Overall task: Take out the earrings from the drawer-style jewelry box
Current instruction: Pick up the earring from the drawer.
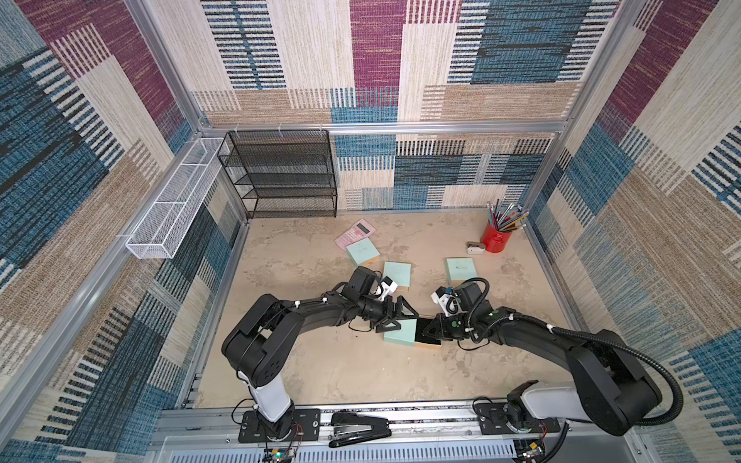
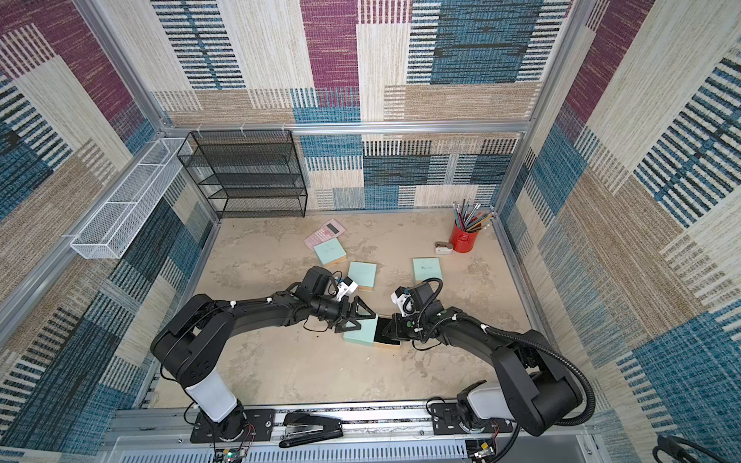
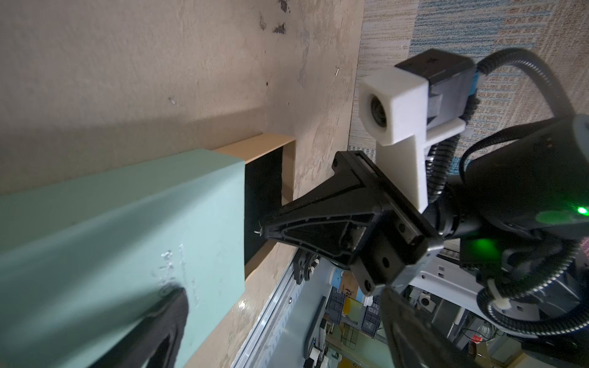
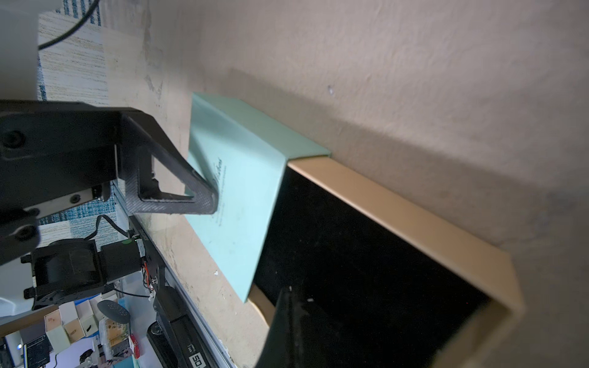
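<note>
In both top views a mottled beige floor (image 1: pixel 320 360) lies inside woven patchwork walls (image 1: pixel 481 60). A black mesh shelf (image 1: pixel 280 172) and a red pencil cup (image 1: pixel 496 236) stand far beyond both grippers. The left gripper (image 1: pixel 405 320) is spread wide, with one finger on top of the mint-green jewelry box (image 1: pixel 403 334). The right gripper (image 1: pixel 427 328) is pinched together, its tip over the drawer (image 1: pixel 427 344), which stands partly out toward it.

In the left wrist view a left finger (image 3: pixel 172 315) rests on the box's top face. The earrings (image 3: pixel 257 230) show only as a pale glint at the right gripper's joined tip. Whether it is gripped there cannot be told.

In the right wrist view the left finger (image 4: pixel 197 197) touches the box top beyond the drawer's tan rim (image 4: pixel 398 216). A pale speck (image 4: pixel 308 299) lies on the black lining (image 4: pixel 350 255), just beside the right finger (image 4: pixel 293 328).
</note>
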Controlling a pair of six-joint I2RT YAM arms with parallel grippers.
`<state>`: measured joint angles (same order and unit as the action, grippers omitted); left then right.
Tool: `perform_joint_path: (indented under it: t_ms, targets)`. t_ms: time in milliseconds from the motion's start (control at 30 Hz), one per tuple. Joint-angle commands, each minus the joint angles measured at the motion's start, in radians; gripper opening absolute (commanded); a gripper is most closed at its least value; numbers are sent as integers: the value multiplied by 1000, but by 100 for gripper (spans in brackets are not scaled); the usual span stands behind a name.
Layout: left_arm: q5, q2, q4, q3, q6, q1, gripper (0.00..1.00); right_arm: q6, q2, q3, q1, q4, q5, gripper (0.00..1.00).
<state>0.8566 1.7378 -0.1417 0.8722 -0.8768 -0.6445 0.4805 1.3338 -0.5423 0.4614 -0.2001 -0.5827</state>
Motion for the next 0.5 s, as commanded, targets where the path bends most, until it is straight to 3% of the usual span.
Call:
perform_joint_path:
  t_ms: [0,233,467]
  targets:
    - [-15,-9,26,2,5,-1,94,36,-37,-13,0,22,24,0]
    - [-9,-38,35,13,0,-1,94,64,-110,-38,-38,-21,42,0]
    - [7,-83,35,14,-14,-1,94,80,-215,-36,-184,-82,66,0]
